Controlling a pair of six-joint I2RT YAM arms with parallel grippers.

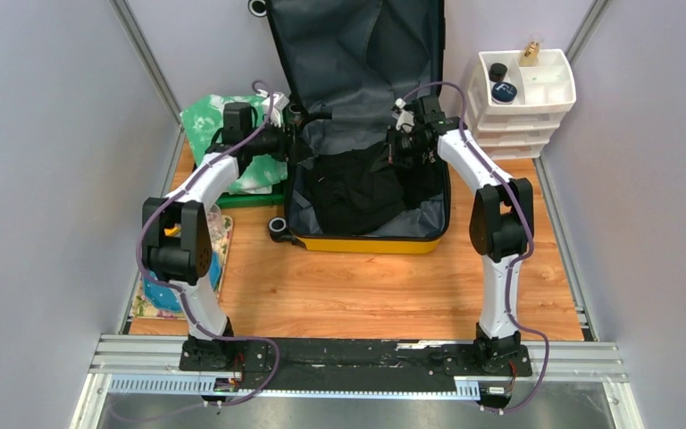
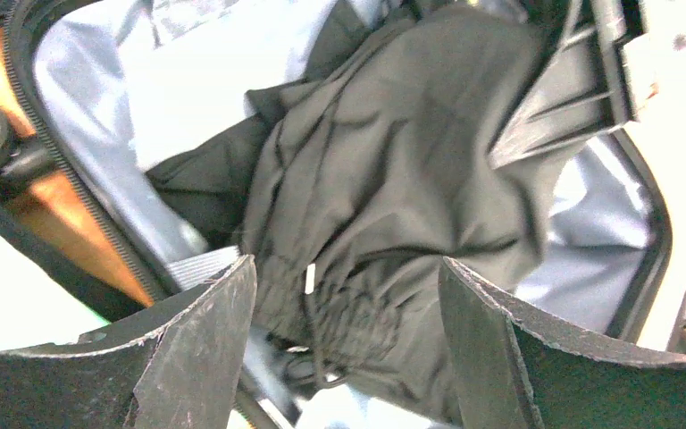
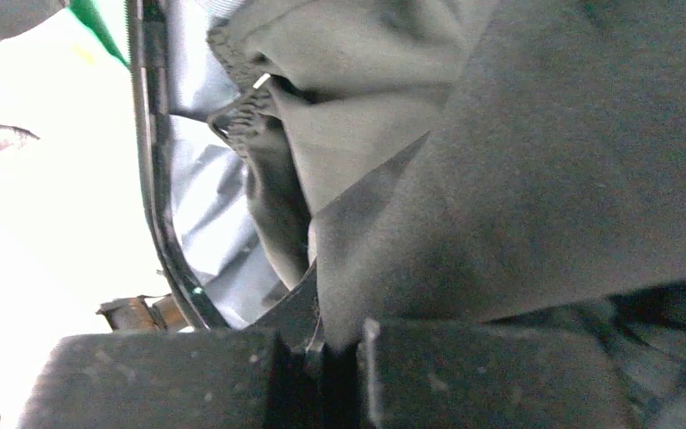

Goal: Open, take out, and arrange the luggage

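The yellow suitcase (image 1: 366, 243) lies open on the wooden table, its lid standing up at the back with dark grey lining (image 1: 357, 54). A black garment (image 1: 362, 192) lies crumpled inside the lower half. My left gripper (image 1: 304, 125) is open at the suitcase's left rim. In the left wrist view its gripper (image 2: 348, 295) has wide-apart jaws over the black garment (image 2: 384, 161), touching nothing. My right gripper (image 1: 404, 143) is over the right side of the suitcase, shut on a fold of the garment. The right wrist view shows this gripper (image 3: 339, 344) pinching the dark cloth (image 3: 500, 179).
A green tray with a green-and-white patterned cloth (image 1: 219, 125) lies left of the suitcase. A white drawer unit (image 1: 522, 98) with small items on top stands at the back right. A colourful bag (image 1: 183, 268) lies by the left arm. Grey walls close in both sides.
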